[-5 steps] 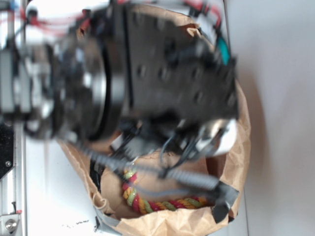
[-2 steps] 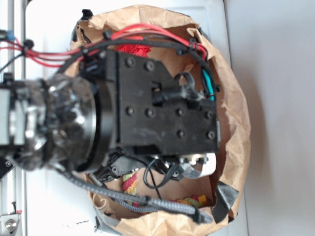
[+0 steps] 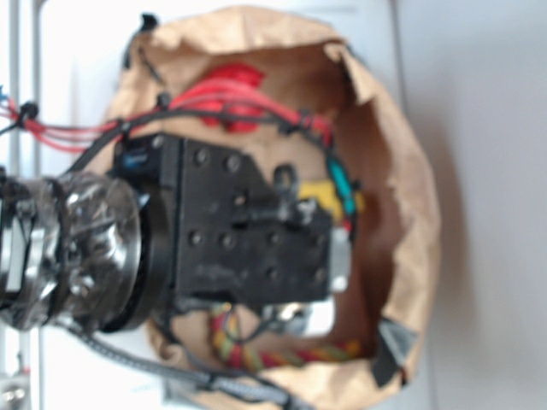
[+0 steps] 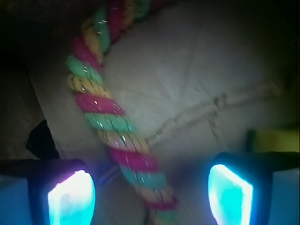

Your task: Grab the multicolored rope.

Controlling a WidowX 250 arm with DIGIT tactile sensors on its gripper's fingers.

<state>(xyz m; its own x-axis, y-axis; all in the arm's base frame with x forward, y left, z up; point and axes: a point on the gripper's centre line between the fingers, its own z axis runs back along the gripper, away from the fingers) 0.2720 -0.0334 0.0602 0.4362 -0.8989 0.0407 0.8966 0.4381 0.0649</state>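
Gripper (image 4: 150,194) jaws spread wide, holding nothing, inside the brown paper bag (image 3: 410,213), with the multicolored rope (image 4: 110,126) lying on the bag floor, running between the two glowing fingertips (image 4: 71,197).

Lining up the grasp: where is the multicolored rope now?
Wrist view: the multicolored rope runs from upper left down between the open claw fingers, nearer the left one, on the brown paper.

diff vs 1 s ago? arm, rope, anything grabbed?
The arm has shifted left and toward the bottom of the exterior view, uncovering the red paper ball. The gripper is open astride the multicolored rope, nothing grabbed. The rope and paper bag lie as before.
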